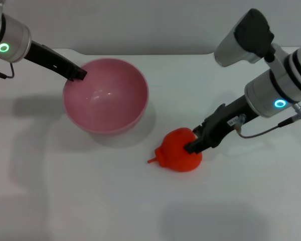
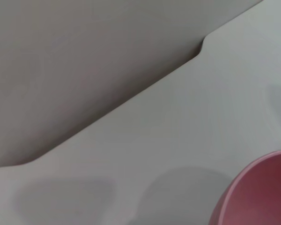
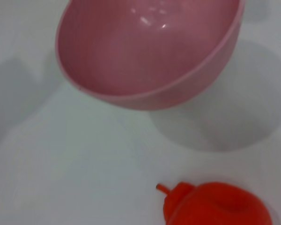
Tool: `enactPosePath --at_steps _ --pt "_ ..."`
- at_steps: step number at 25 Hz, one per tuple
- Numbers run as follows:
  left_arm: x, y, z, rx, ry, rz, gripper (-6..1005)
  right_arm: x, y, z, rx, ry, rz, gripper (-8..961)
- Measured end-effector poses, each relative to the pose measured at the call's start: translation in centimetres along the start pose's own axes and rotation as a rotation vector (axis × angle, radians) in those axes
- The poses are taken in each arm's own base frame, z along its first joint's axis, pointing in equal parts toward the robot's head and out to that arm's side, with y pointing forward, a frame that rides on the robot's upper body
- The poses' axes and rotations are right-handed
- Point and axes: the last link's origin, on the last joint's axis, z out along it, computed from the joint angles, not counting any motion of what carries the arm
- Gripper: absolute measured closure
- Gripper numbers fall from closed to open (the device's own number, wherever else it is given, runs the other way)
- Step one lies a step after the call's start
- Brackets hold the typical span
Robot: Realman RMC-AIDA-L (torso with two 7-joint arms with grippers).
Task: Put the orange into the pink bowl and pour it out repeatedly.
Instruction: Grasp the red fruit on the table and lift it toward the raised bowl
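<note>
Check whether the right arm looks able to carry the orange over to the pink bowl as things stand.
Probably yes. The right end effector sits at the orange on the white table. Bare table lies between it and the pink bowl, which is empty. The left end effector sits at the bowl's far-left rim only.

My two arms match in build: silver-grey cylindrical wrist housings, each with a glowing ring light (green on the left, cyan-blue on the right). Beyond each housing I see a matte black, narrow, angular left gripper [image 1: 79,74] and right gripper [image 1: 194,145]. A thin dark cable loops off the left wrist; a grey cable with a small white tag curves under the right. A pale grey joint with a black cap sits above the right arm.
</note>
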Motion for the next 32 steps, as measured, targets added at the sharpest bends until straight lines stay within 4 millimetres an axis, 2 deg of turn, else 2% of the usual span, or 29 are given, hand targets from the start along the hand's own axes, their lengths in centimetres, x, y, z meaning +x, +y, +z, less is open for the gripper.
enactPosePath --at_steps 8,18,29,32 --pt "-0.2 0.5 0.5 -0.012 0.003 -0.007 957 0.8 -0.8 1.4 0.056 0.021 0.006 456" --pt "-0.2 0.9 0.9 -0.016 0.012 -0.004 957 0.1 -0.7 3.0 0.074 -0.001 -0.003 490" --pt "-0.4 0.7 1.0 -0.006 0.016 -0.003 958 -0.1 -0.4 3.5 0.072 -0.025 -0.006 527" --pt "-0.4 0.7 1.0 -0.006 0.015 -0.002 957 -0.2 -0.4 3.5 0.073 -0.026 -0.007 664"
